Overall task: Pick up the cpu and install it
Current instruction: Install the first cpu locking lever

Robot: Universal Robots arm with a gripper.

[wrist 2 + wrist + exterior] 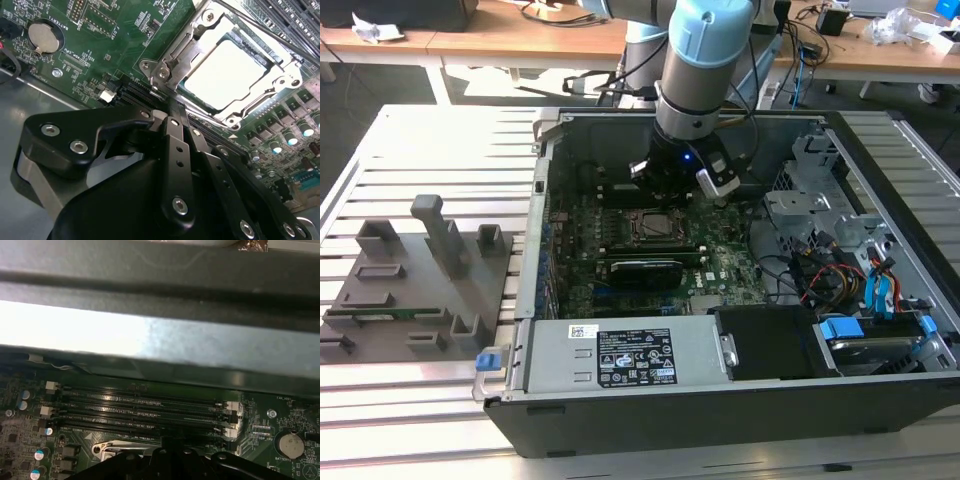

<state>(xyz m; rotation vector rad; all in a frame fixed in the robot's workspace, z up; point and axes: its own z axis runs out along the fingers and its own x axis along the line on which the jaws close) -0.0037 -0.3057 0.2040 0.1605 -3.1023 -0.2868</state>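
In the exterior view the arm reaches down from the top centre of the frame into the open computer case, and the gripper hangs over the green motherboard in the middle of the frame, just above the square socket.

In the second wrist view the cpu is in the upper right of the frame. It lies flat in the socket, with its pale top very bright from the light, and the metal socket frame goes around it. The black gripper body covers the lower half of this frame. Its linkage arms come close together near the lower edge of the socket frame, and the jaws are shut and hold nothing. A round coin battery sits on the board in the upper left.

In the first wrist view the memory slots run across the middle of the frame, below the grey case wall. The coin battery is at the lower right.

In the exterior view a grey fixture block stands on the slatted table, at the left of the frame, well apart from the case.
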